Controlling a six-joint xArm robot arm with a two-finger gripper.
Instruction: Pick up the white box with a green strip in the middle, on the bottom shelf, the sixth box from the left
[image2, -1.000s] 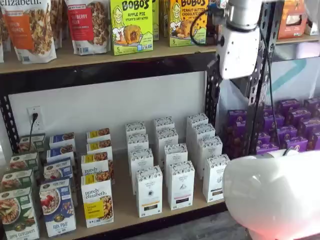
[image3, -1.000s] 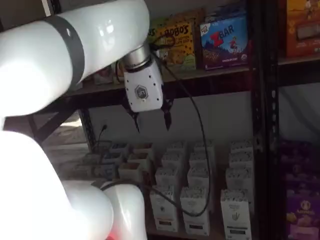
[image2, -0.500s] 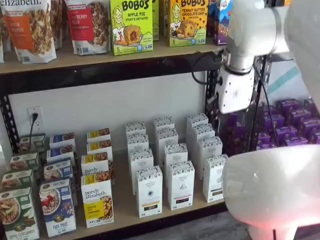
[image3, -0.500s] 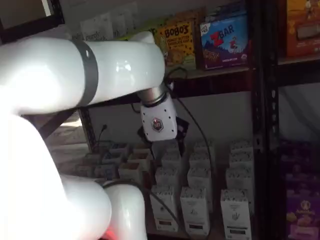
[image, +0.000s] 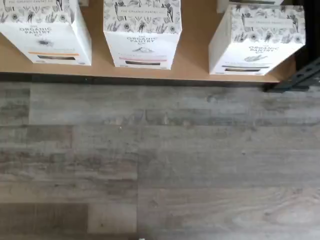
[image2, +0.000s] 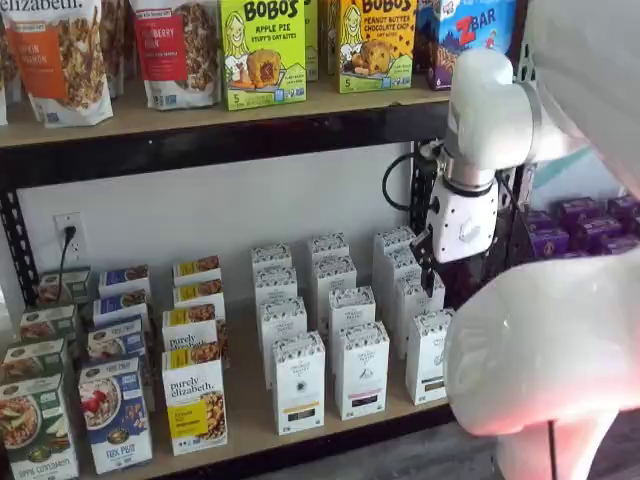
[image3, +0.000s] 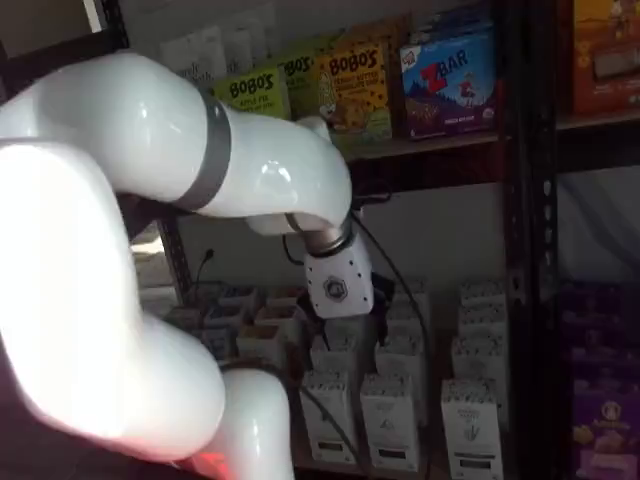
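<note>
1. Grey wood-look flooring (image: 160, 165) is filling most of the wrist view, with the bottom shelf (image: 192, 55) running along its far edge, pale tan with a black front rail.
2. Three white cartons are standing at that shelf edge, fronts facing outward.
3. The white box (image2: 431, 356) is standing upright at the front of the right-hand white row in a shelf view, beside the black upright (image2: 424, 200); it is also showing at the front right (image3: 470, 428).
4. The gripper (image2: 455, 275) is hanging over the floor in front of the shelf, apart from the white box and holding nothing.
5. Its fingers are barely showing, but the jaws are standing wide.
</note>
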